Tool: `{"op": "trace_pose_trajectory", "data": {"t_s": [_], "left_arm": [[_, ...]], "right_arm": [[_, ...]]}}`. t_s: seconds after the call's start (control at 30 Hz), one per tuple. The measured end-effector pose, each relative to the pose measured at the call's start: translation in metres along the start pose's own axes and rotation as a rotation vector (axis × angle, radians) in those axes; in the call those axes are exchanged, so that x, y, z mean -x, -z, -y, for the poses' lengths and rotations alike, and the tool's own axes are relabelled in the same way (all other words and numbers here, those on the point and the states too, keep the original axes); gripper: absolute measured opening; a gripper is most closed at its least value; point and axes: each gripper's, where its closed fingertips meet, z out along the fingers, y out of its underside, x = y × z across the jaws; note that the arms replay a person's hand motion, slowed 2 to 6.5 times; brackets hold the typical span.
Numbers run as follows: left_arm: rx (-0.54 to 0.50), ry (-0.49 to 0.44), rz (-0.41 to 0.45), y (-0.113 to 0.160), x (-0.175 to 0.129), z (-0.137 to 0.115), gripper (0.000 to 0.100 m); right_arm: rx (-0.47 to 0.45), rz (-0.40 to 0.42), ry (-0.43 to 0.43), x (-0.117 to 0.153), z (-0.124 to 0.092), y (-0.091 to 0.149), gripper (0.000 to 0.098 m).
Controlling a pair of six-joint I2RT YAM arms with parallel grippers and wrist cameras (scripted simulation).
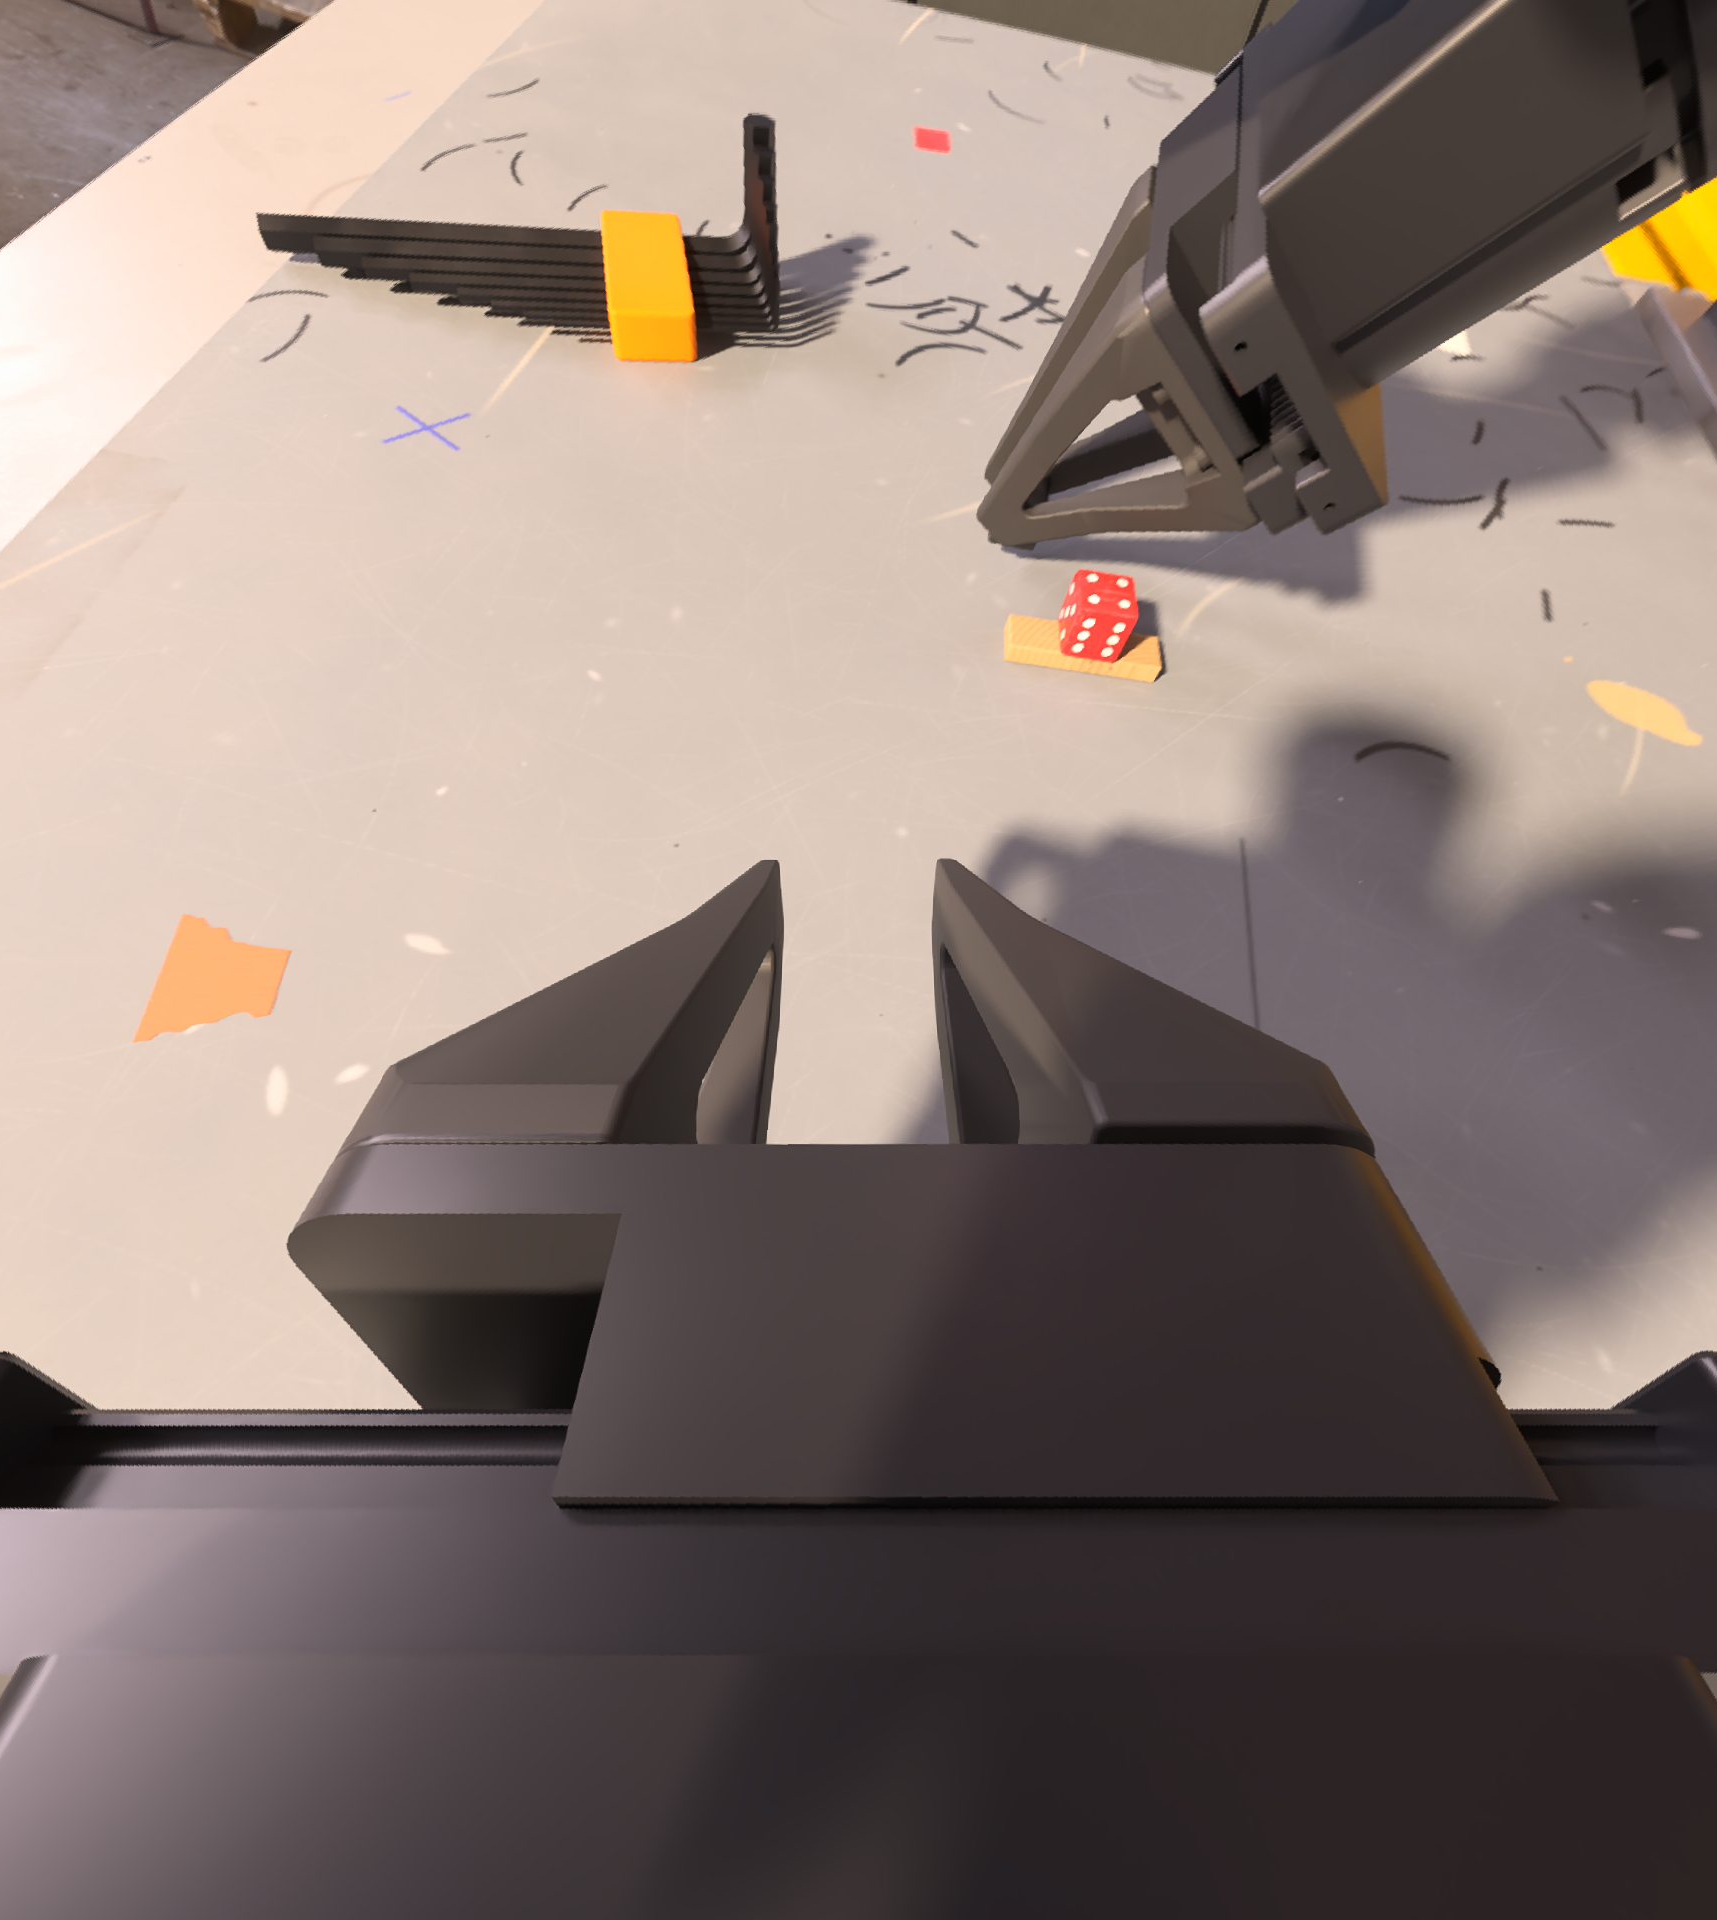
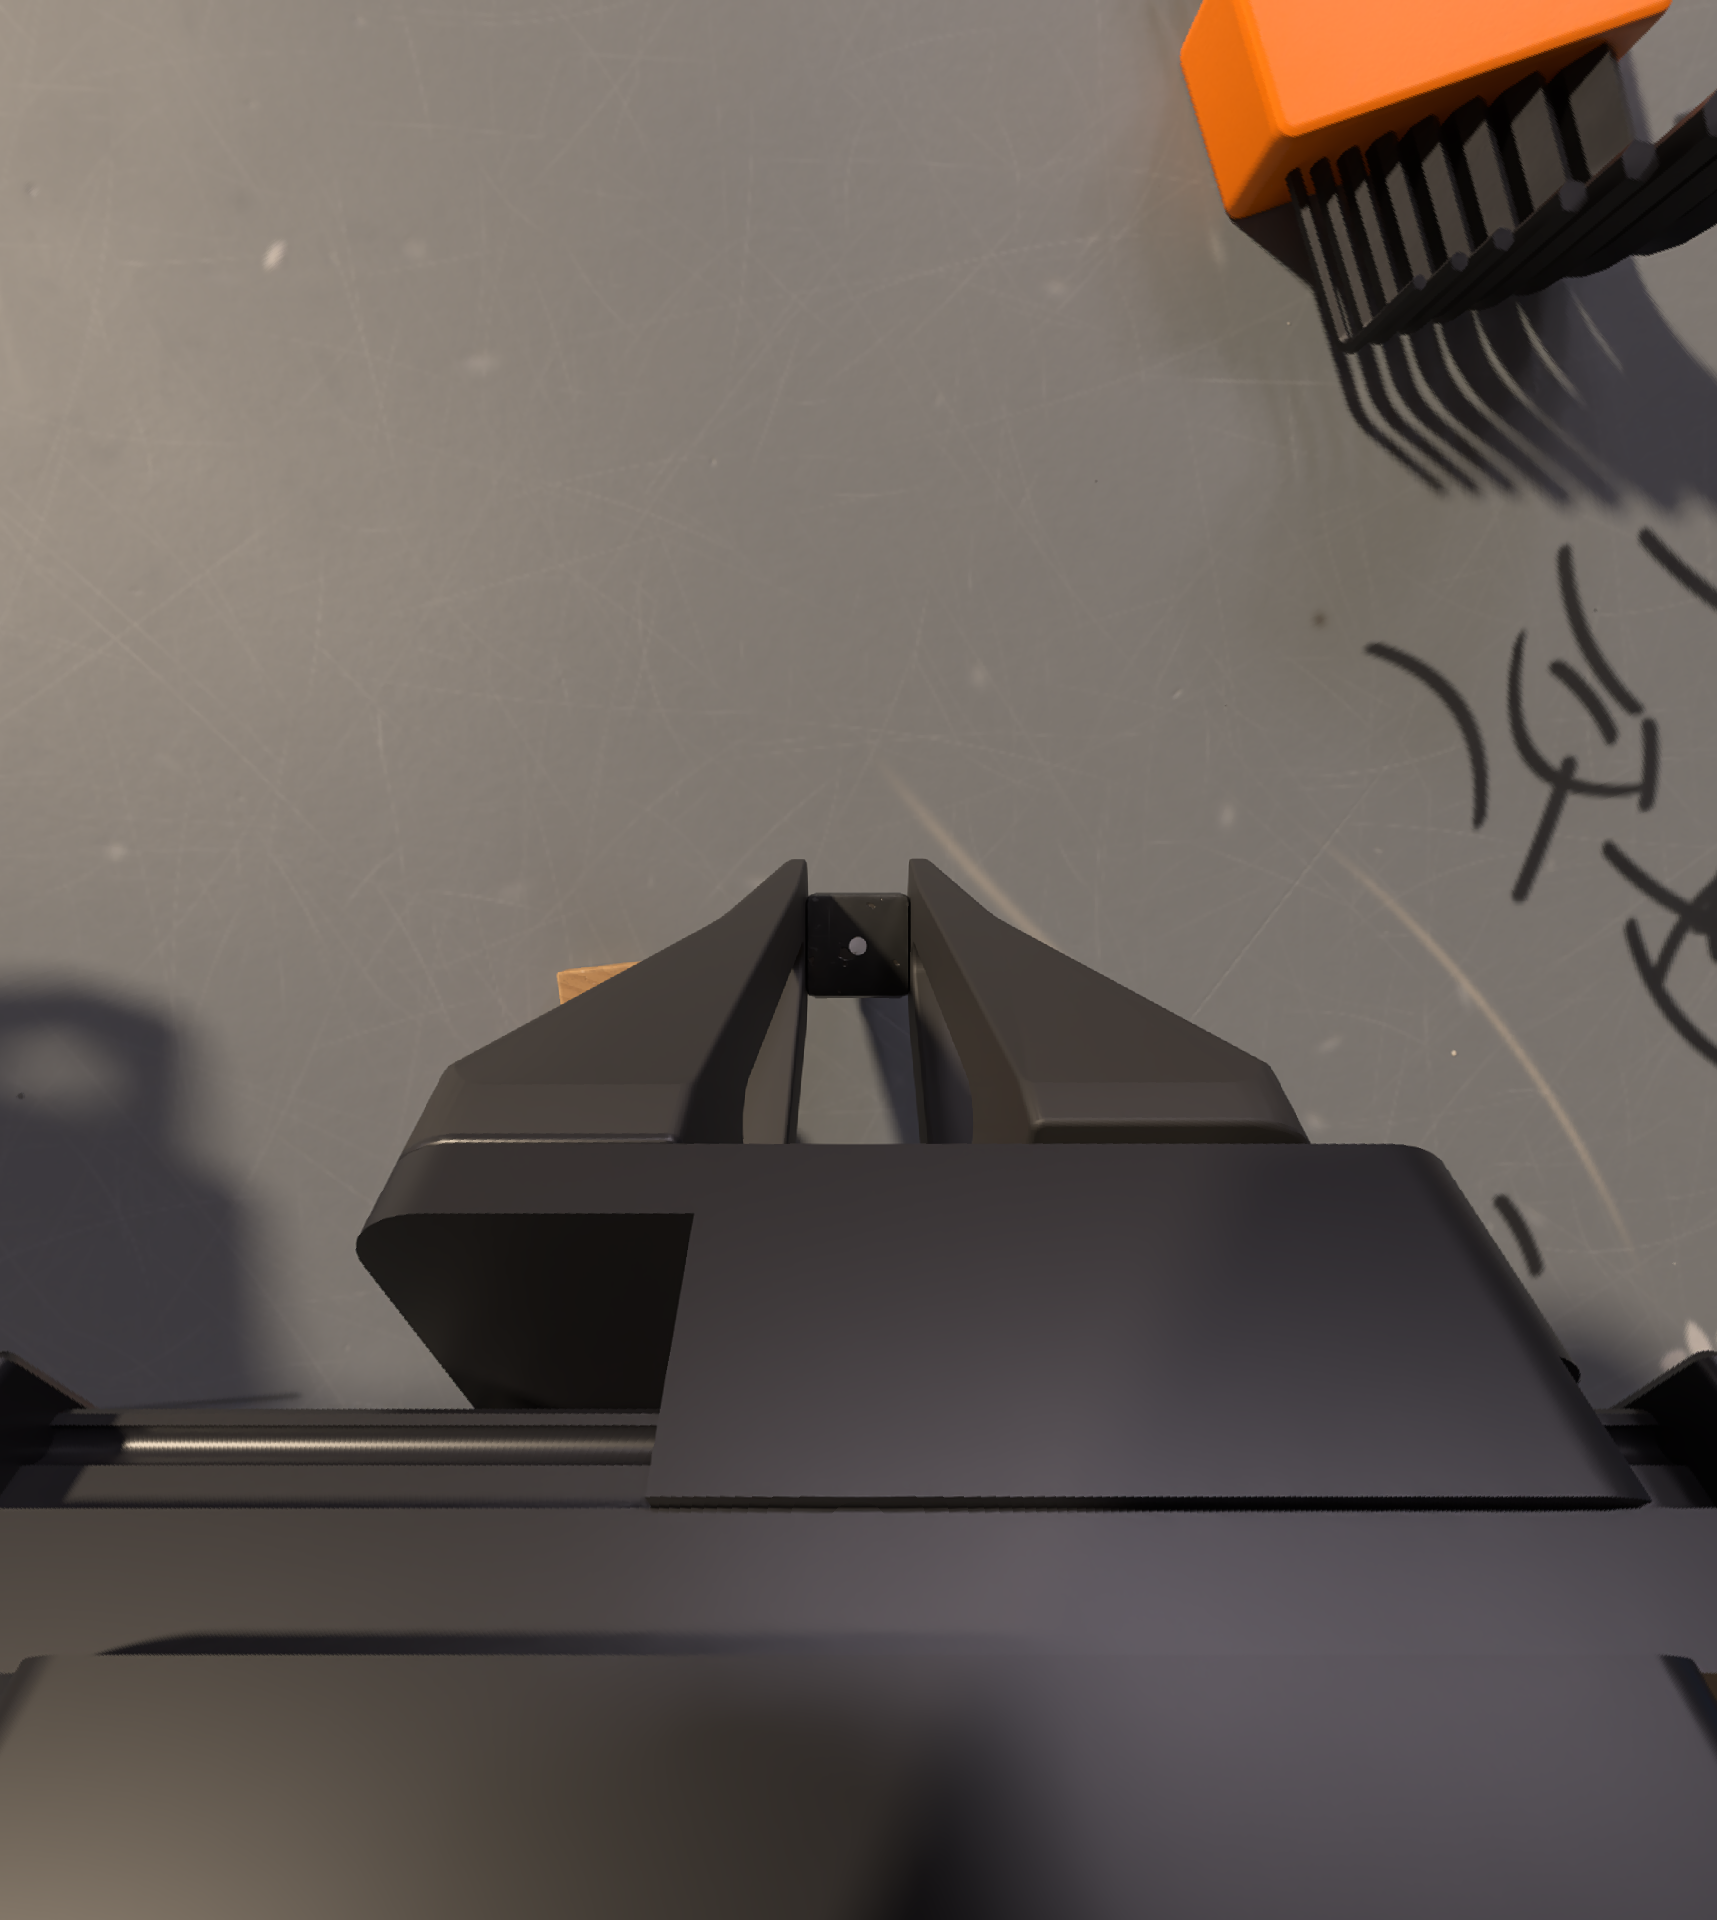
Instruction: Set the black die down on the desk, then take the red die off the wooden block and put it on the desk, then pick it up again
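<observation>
The red die (image 1: 1098, 615) with white pips sits on the small wooden block (image 1: 1030, 639) on the grey desk (image 1: 625, 675), to the right and ahead of my left gripper (image 1: 856, 873). My left gripper is open and empty, above the desk. My right gripper (image 2: 858, 871) is shut on the black die (image 2: 856, 945), which shows one white pip, close above the desk. In the left wrist view the right gripper (image 1: 1010, 525) reaches down just behind the red die, with its tips near the desk. A corner of the wooden block (image 2: 589, 982) peeks out beside its left finger.
A set of black hex keys in an orange holder (image 1: 646, 286) lies at the far left, and also shows in the right wrist view (image 2: 1405, 94). A yellow object (image 1: 1706, 249) stands at the far right. An orange patch (image 1: 210, 977) and pen marks are on the desk.
</observation>
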Motion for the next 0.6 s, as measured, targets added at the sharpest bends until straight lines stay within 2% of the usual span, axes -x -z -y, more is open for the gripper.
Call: {"op": "trace_pose_trajectory", "data": {"t_s": [0.2, 0.43, 0.47, 0.57, 0.6], "left_arm": [[0.063, -0.051, 0.048, 0.005, 0.009, -0.011, 0.025], [0.142, -0.069, 0.046, 0.009, 0.017, -0.023, 0.027], [0.143, -0.065, 0.045, 0.009, 0.017, -0.024, 0.027], [0.132, -0.050, 0.033, 0.010, 0.018, -0.025, 0.027], [0.127, -0.045, 0.030, 0.011, 0.018, -0.025, 0.027]], "right_arm": [[-0.016, 0.018, -0.025, 0.002, 0.001, -0.007, 0.0159], [-0.029, 0.024, -0.024, 0.001, 0.000, -0.007, 0.0176], [-0.034, 0.022, -0.021, 0.000, 0.000, -0.007, 0.0219], [-0.053, 0.006, -0.013, -0.003, 0.000, -0.003, 0.0437], [-0.060, 0.000, -0.011, -0.004, 0.000, -0.002, 0.0471]]}}
